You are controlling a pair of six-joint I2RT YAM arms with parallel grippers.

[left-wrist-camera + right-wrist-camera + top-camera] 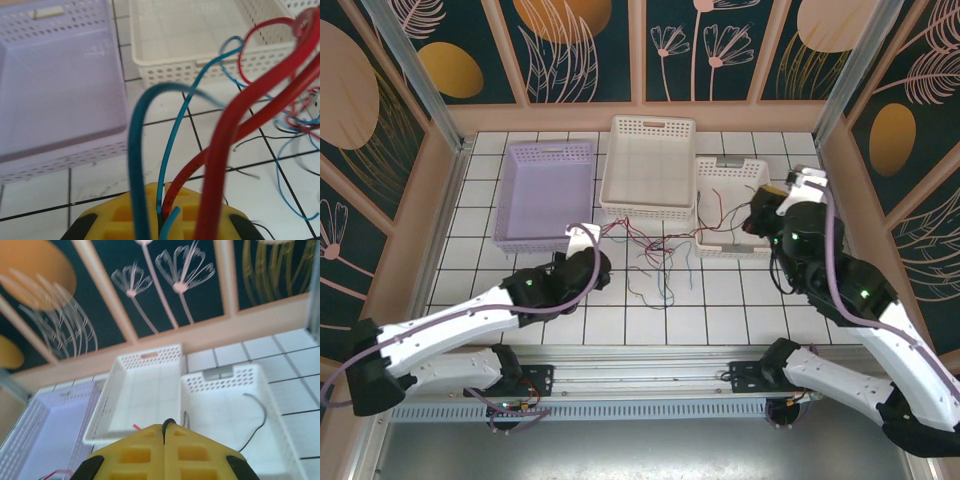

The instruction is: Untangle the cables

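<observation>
I see my left gripper [162, 214] clamped on red and blue cables [220, 150], my right gripper [165, 427] pinched closed near a white basket [220, 377].

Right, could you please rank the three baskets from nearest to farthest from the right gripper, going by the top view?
From the right gripper:
1. right white basket, directly beneath it.
2. middle white basket, next over to its left.
3. lilac basket, farthest, on the far left side of the table.
</observation>
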